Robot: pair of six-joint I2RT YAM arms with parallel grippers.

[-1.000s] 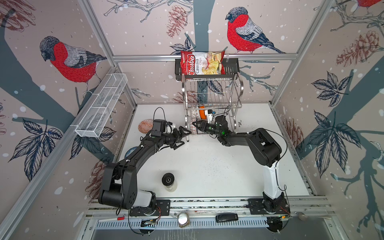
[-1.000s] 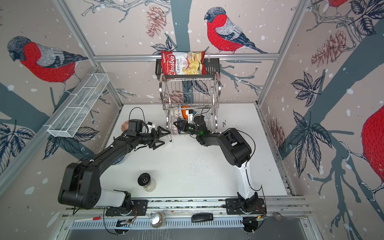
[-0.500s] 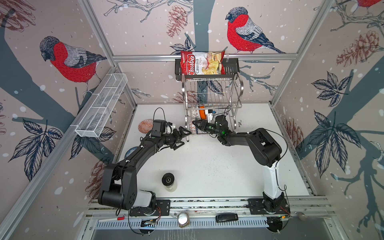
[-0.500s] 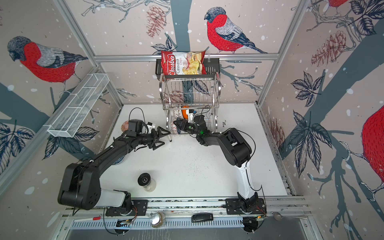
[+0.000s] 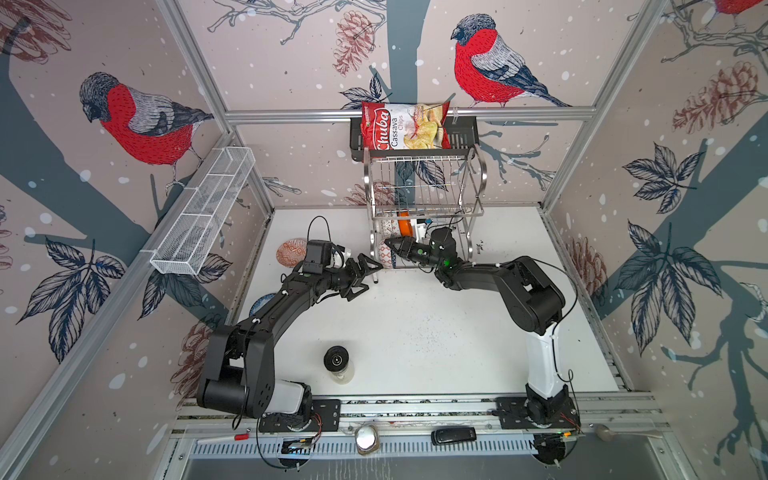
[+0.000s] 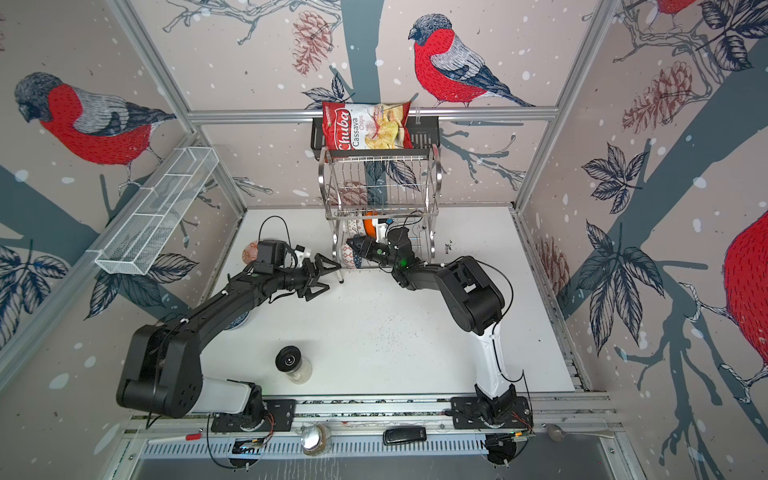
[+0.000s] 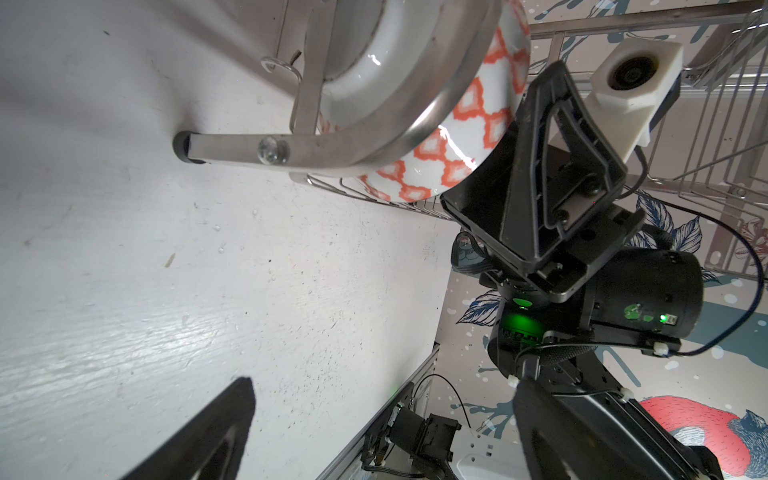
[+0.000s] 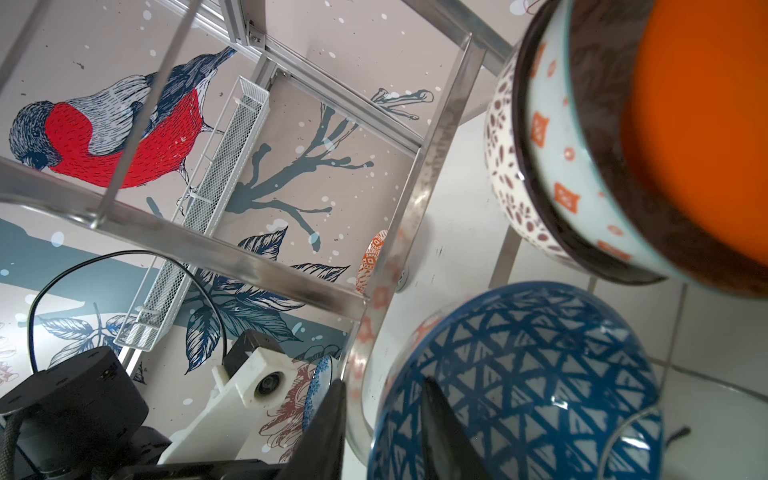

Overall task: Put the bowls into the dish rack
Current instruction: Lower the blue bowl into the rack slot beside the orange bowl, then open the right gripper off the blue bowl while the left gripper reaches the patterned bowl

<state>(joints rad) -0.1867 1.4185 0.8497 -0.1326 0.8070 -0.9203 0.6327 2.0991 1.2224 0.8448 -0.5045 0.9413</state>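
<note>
In both top views we look steeply down from high over the six o'clock edge of the white tabletop, facing the back wall, where the shiny two-tier steel wire rack stands at twelve o'clock. These two overlap almost wholly, offset only sideways. From the left wrist we look low and close across the tabletop toward three o'clock, at a steel rack leg, the white bowl with red-orange lattice and the right arm's white wrist camera. From the right wrist we look toward nine o'clock, very near the blue triangle-patterned bowl, and meet the left arm's white wrist camera.
</note>
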